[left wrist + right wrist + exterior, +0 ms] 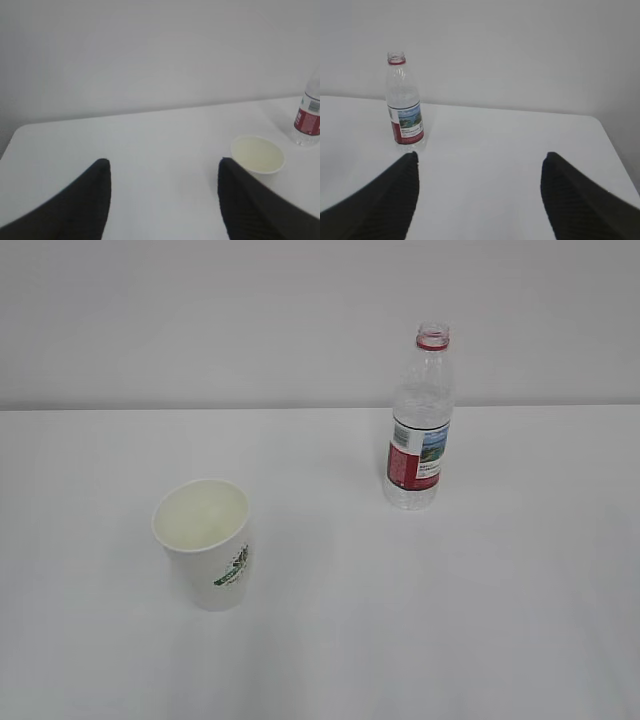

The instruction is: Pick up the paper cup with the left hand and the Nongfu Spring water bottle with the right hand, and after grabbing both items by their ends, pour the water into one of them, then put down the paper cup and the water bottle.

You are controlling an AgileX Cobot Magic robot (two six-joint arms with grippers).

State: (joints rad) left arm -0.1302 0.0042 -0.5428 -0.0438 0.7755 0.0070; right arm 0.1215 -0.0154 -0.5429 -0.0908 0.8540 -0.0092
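The paper cup (203, 542) is seen standing upright on the white surface (480, 620), toward the left front in the exterior view, open mouth up, green-and-black logo facing right-front. Whether liquid is inside cannot be told; the inside reads pale and blurred. The Nongfu Spring water bottle (420, 420) is seen upright further back and to the right, well apart from the cup, uncapped, red neck ring showing, red-white label with landscape picture around its lower body. Any water level in the bottle cannot be made out.

No arm is seen in the exterior view.

In the left wrist view the left tool (165, 172) is shown with fingers (80, 205) spread apart, nothing between them, bare surface in the gap. The cup is seen just beyond the right finger, outside the gap, not gripped. The bottle is cut off at the right edge.

In the right wrist view the right tool (480, 167) is shown with fingers (580, 200) wide apart and empty. The bottle stands ahead and to the left, beyond the left finger, not touched.
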